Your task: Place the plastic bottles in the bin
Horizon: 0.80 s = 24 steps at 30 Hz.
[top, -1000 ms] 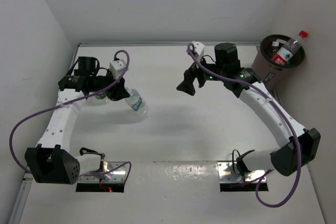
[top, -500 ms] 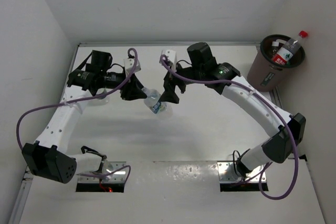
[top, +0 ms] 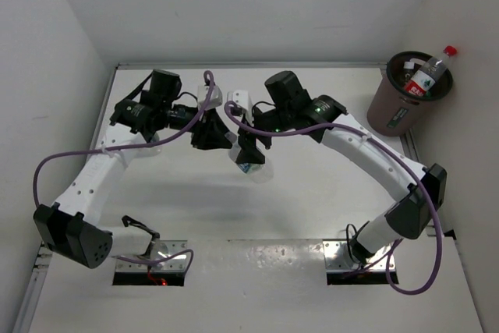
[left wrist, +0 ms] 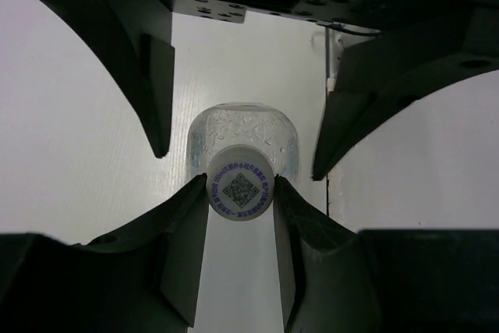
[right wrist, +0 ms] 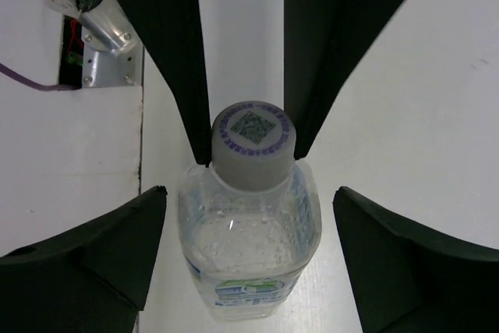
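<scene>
A clear plastic bottle point(top: 249, 164) with a white cap point(left wrist: 240, 191) hangs above the middle of the table. My left gripper point(left wrist: 240, 189) is shut on that cap, one finger on each side. My right gripper point(right wrist: 249, 228) is open and straddles the bottle's body point(right wrist: 248, 251), with gaps on both sides of it. In the top view the two grippers meet there, left gripper point(top: 222, 143) and right gripper point(top: 251, 154). The brown bin point(top: 394, 111) stands at the far right corner. A red-capped bottle point(top: 427, 74) sticks out of it.
White walls close in the table at the back, left and right. Purple cables loop off both arms. Two metal mounting plates point(top: 343, 259) sit at the near edge by the arm bases.
The left arm has carried the bottle right towards the table's middle. The right arm has swung left from just right of the table's middle, and its open jaws now sit around the bottle.
</scene>
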Each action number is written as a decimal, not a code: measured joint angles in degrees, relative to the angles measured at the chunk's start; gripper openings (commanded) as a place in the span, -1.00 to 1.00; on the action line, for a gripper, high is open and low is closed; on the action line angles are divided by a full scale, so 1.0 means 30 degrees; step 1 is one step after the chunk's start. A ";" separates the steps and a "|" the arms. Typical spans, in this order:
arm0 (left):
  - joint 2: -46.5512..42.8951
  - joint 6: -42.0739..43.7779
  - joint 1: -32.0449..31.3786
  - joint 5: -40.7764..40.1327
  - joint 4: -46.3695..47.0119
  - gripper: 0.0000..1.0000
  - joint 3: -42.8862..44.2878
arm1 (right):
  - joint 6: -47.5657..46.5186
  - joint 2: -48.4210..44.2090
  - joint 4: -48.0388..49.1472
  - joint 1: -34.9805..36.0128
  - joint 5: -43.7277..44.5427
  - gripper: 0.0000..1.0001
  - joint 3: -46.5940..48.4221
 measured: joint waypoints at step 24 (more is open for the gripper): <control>0.0306 -0.4823 0.3118 -0.2120 0.4138 1.00 0.2470 | -0.1304 0.0240 -0.0036 -0.6003 0.6054 -1.00 0.1902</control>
